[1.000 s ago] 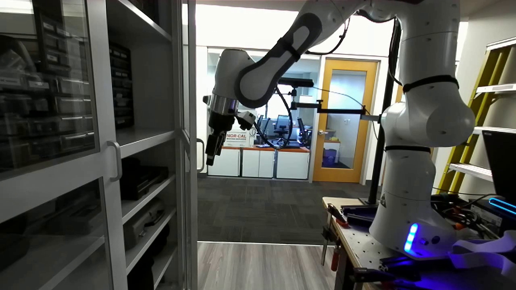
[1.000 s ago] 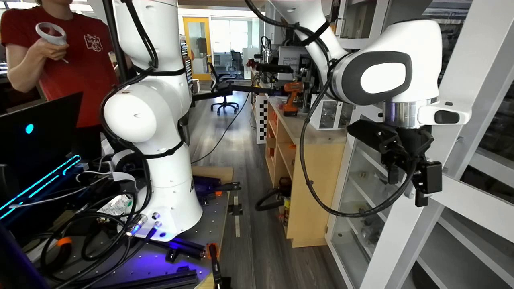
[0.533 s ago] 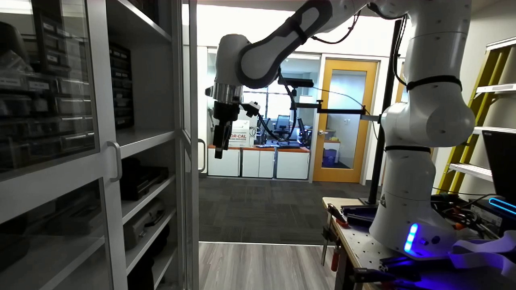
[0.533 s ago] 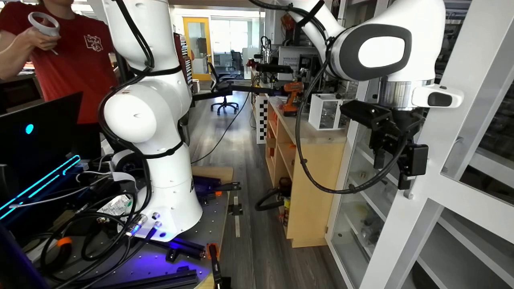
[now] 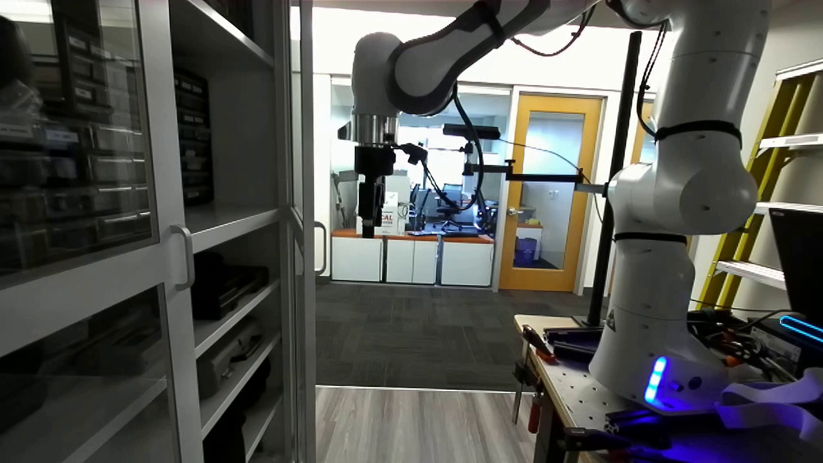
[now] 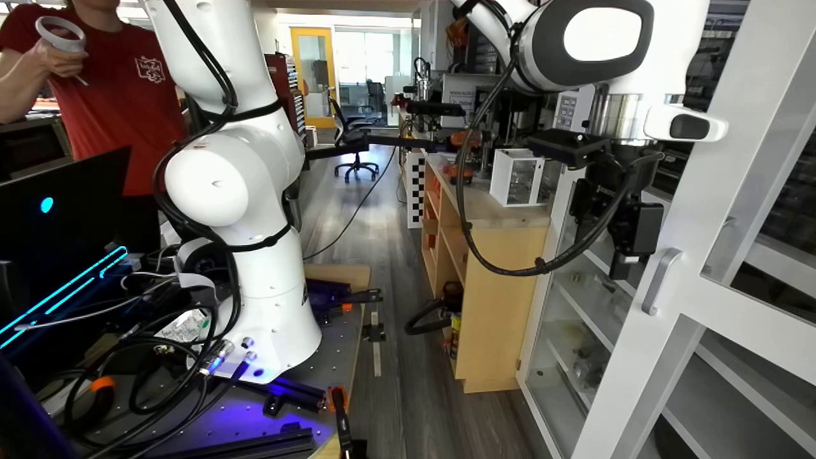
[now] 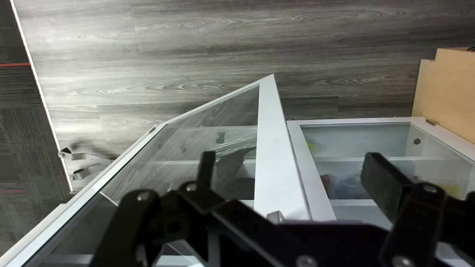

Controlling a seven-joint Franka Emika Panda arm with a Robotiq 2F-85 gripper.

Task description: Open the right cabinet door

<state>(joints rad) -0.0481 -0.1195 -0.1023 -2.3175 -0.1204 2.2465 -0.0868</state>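
Cabinet door (image 6: pixel 720 309) ajar, outward at an angle, long axis vertical.

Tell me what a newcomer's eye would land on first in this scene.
Probably the big white arm, looming in both exterior views, with a blue light glowing low on it. Next, likely, the person in red at the upper left of an exterior view. In the wrist view, the open gripper spreads across the bottom, with a cabinet door standing ajar beyond it.
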